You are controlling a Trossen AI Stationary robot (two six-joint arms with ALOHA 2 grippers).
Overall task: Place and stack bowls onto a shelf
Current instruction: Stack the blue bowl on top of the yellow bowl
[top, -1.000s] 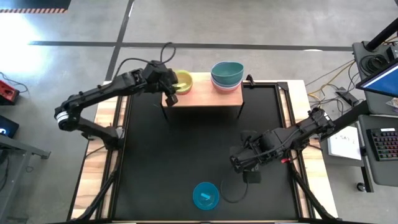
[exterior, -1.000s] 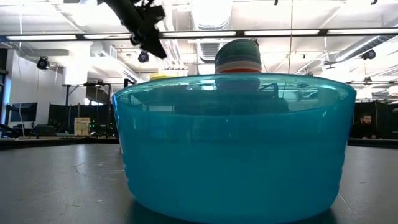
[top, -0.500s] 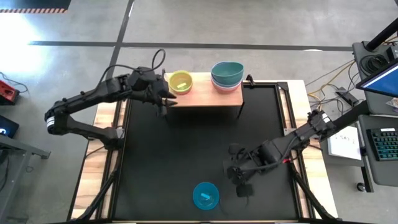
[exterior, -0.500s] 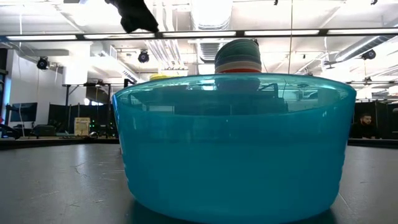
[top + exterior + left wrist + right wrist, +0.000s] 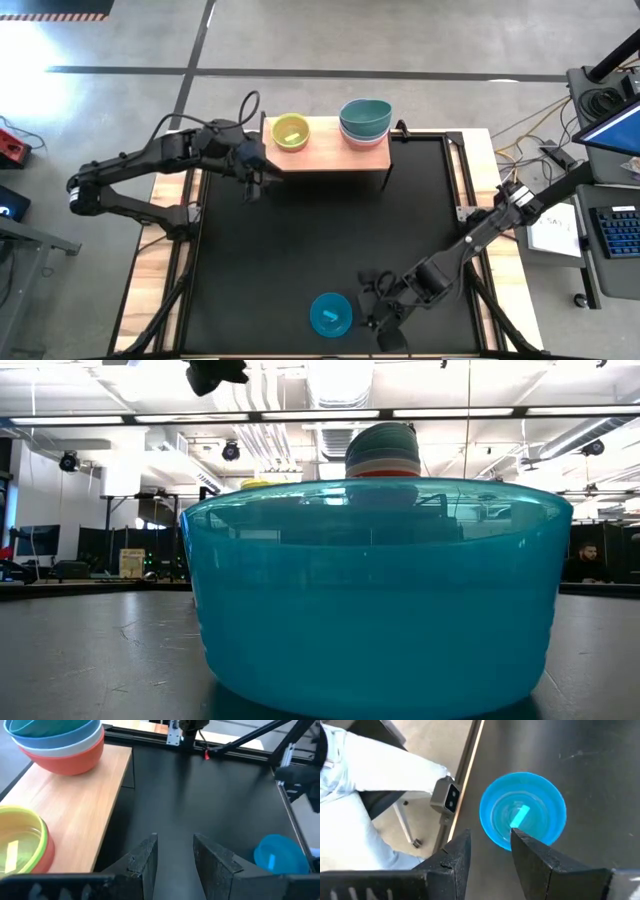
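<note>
The bright blue bowl (image 5: 331, 314) is seen alone at the near edge of the bench (image 5: 320, 230), just left of the right tool (image 5: 378, 312), whose fingers are spread and empty. The left tool (image 5: 254, 180), also released, is held far off beside the shelf (image 5: 325, 155), so the right arm is judged nearer.
</note>
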